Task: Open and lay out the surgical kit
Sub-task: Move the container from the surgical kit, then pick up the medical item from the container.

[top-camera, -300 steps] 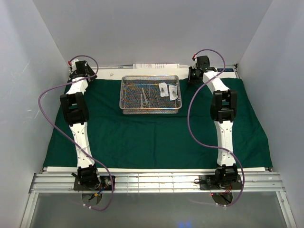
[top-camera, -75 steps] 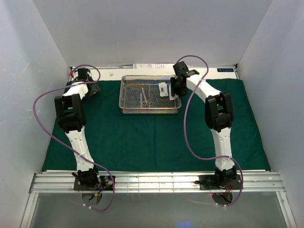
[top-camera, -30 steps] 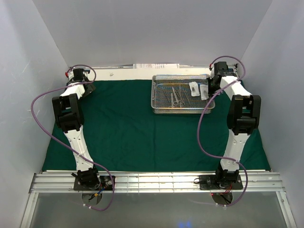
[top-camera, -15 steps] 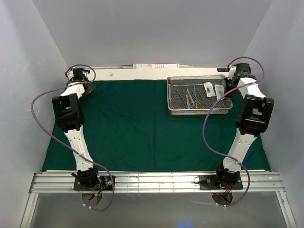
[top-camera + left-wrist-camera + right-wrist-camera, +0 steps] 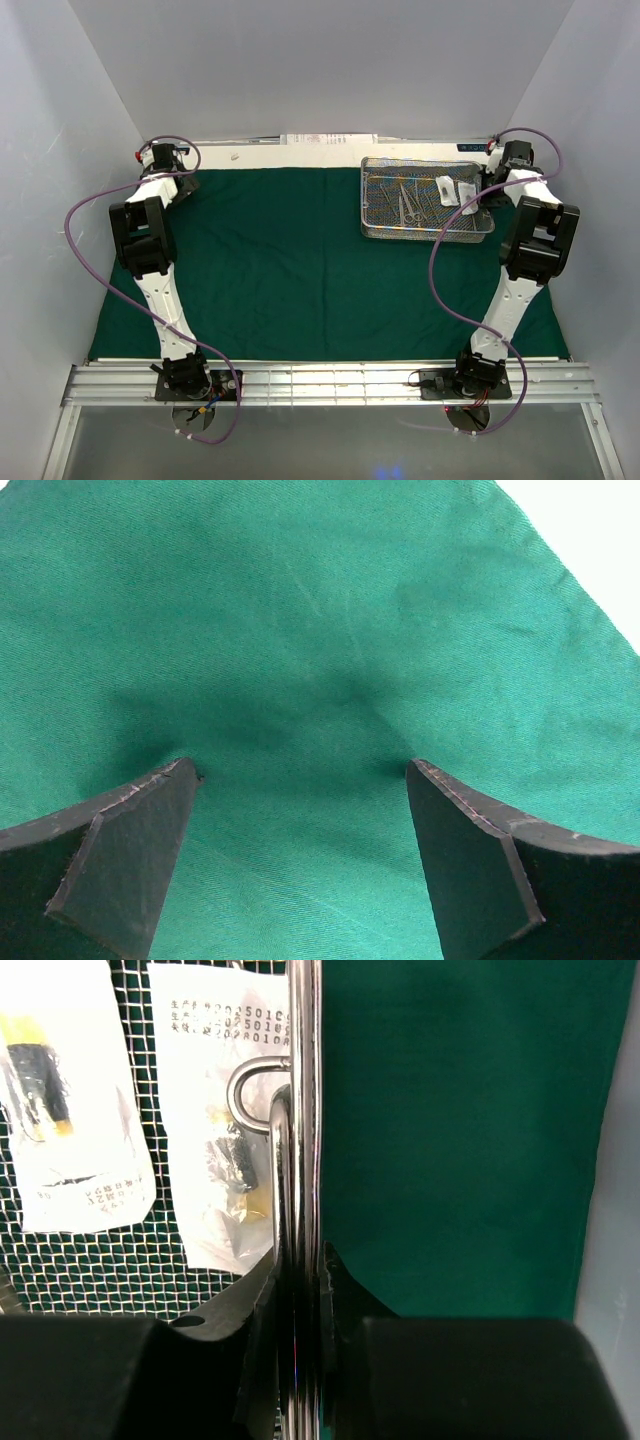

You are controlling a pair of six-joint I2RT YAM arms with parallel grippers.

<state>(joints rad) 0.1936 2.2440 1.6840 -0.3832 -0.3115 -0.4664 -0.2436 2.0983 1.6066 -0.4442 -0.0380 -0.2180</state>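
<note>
The dark green cloth (image 5: 300, 260) lies spread flat over the table. The silver wire-mesh tray (image 5: 380, 225) sits on it at the far right, holding slim metal scissors and forceps (image 5: 408, 203) and two small clear packets (image 5: 455, 191). My right gripper (image 5: 490, 190) is shut on the tray's right rim (image 5: 303, 1080); both packets (image 5: 70, 1110) show inside the mesh in the right wrist view. My left gripper (image 5: 172, 172) is open at the cloth's far left corner, its fingertips (image 5: 150, 820) resting on the green cloth (image 5: 300, 660).
White walls enclose the table on three sides. A white paper strip (image 5: 330, 139) lies behind the cloth at the back edge. The right wall is close beside the tray and right arm. The metal rail (image 5: 320, 382) with the arm bases runs along the front.
My right gripper has dragged the tray from the back middle of the cloth to the far right. The left gripper has stayed at the far left corner.
</note>
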